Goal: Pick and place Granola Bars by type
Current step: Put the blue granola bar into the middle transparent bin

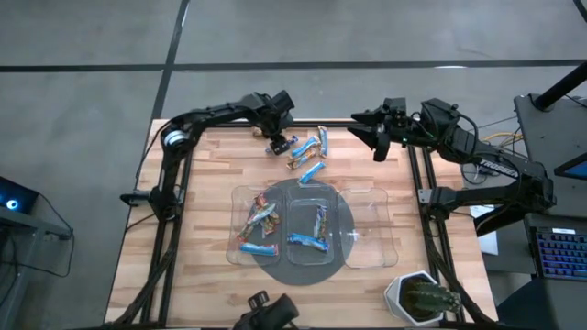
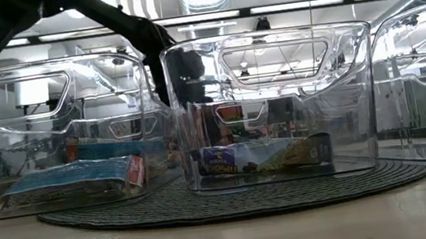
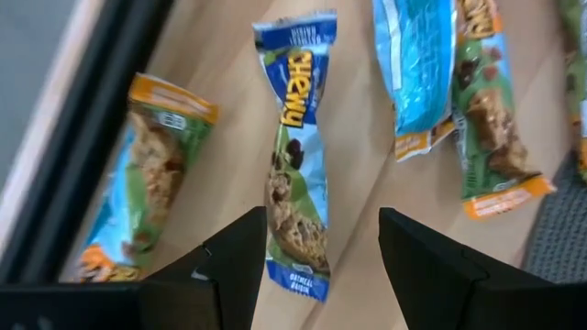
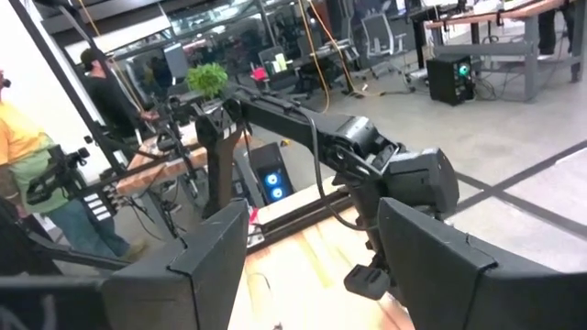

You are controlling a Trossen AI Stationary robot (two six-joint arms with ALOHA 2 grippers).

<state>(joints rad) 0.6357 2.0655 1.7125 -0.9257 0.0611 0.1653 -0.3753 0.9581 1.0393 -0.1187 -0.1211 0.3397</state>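
Note:
Several loose Granola Bars (image 1: 309, 151) lie flat on the wood near the table's far edge. My left gripper (image 1: 276, 145) points down over their left end, open. In the left wrist view its fingers (image 3: 321, 229) stand on either side of a blue bar (image 3: 298, 174), above it and apart from it. An orange-and-green bar (image 3: 147, 183) lies beside it toward the table's rim. My right gripper (image 1: 374, 139) hangs open and level above the far right of the table, with nothing between its fingers (image 4: 312, 229).
Three clear trays stand on a round grey mat (image 1: 303, 270) at mid-table. The left tray (image 1: 240, 197) holds mixed bars (image 2: 72, 179), the middle tray (image 1: 310, 197) blue bars (image 2: 267, 155), and the right tray (image 1: 371, 247) shows none. A potted cactus (image 1: 422, 298) stands at the near right corner.

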